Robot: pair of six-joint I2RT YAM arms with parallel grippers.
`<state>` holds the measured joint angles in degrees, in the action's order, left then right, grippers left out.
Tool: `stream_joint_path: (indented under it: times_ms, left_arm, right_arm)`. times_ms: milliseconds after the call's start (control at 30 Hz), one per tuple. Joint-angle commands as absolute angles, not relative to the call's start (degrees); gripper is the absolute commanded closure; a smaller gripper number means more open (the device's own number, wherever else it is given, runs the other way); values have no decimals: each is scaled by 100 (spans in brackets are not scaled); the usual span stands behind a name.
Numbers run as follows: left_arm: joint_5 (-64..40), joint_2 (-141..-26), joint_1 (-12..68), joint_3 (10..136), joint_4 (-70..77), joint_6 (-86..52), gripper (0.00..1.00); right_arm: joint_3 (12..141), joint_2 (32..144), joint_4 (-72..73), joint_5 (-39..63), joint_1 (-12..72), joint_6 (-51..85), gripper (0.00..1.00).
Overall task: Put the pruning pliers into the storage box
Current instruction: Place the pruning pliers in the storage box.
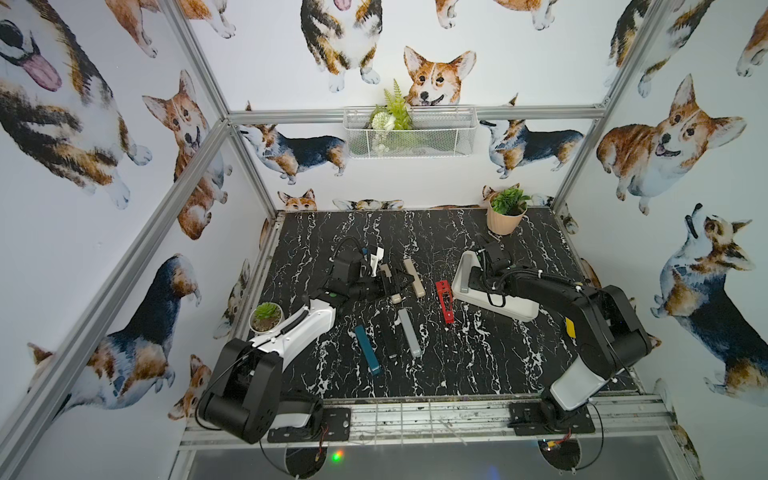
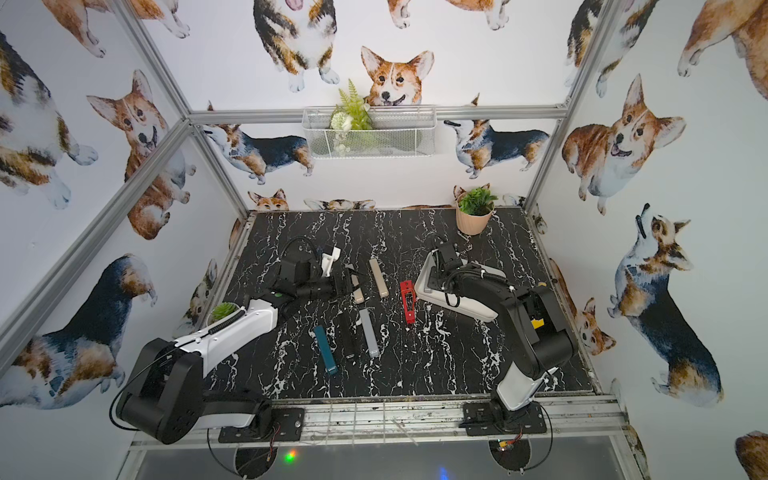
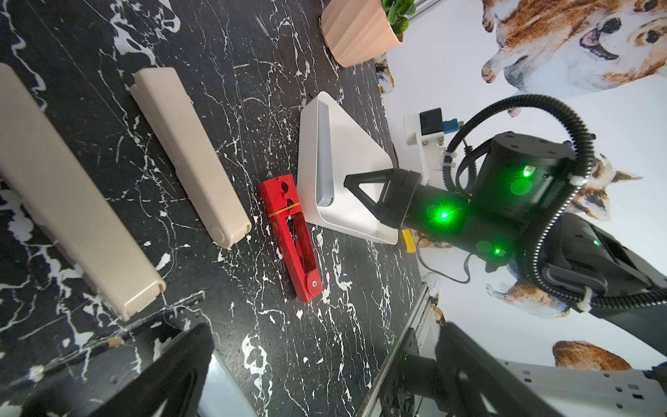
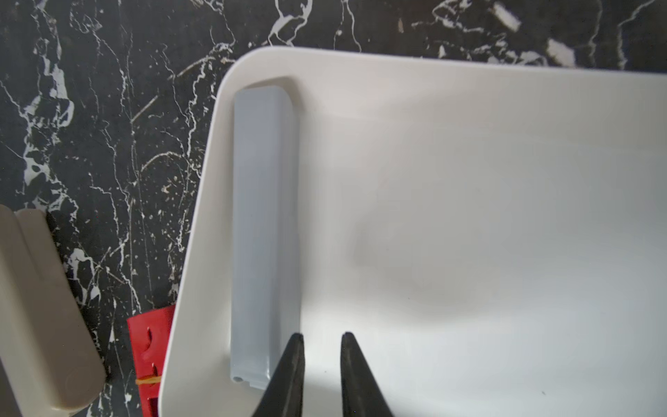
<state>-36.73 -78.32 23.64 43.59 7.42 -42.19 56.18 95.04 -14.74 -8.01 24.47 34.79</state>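
Grey pliers [image 4: 265, 234] flat in storage box [image 4: 469, 162]

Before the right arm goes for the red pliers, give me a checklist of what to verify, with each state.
1. Grey pliers in the storage box: ok, flat along one wall.
2. Right gripper free: ok, jaws slightly apart above the box, nothing between them.
3. Room left in the box: ok, remaining floor bare.
4. Red pliers accessible: ok, on the table beside the box, nothing on top.
5. Gap between red pliers and box wall: cannot tell.
6. Left gripper out of the way: ok, open, near the beige pliers.
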Motion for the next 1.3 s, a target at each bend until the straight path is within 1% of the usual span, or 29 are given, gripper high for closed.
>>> stream_joint_path:
  times_ms: [0, 67, 267, 933, 1267]
  left_arm:
    - [-3657, -7820, 2364, 4395, 830, -4254, 0]
    - [-3641, -7793, 2364, 4390, 801, -4262, 0]
    - [-3586, -7761, 2364, 4432, 678, -4219, 0]
    - [-3541, -7884, 2461, 4479, 696, -4252, 0]
    - [-3541, -7950, 2489, 4534, 719, -4254, 0]
  right_arm:
    - [5581, 9600, -1111, -649, 2359, 3585, 78]
    - [5594, 9698, -1037, -585, 2340, 3578, 82]
    - [5660, 9967, -870, -427, 2290, 3645, 84]
    - [5571, 10298, -185, 64, 2241, 3779, 82]
    - [5564, 10168, -117, 66, 2235, 3666, 83]
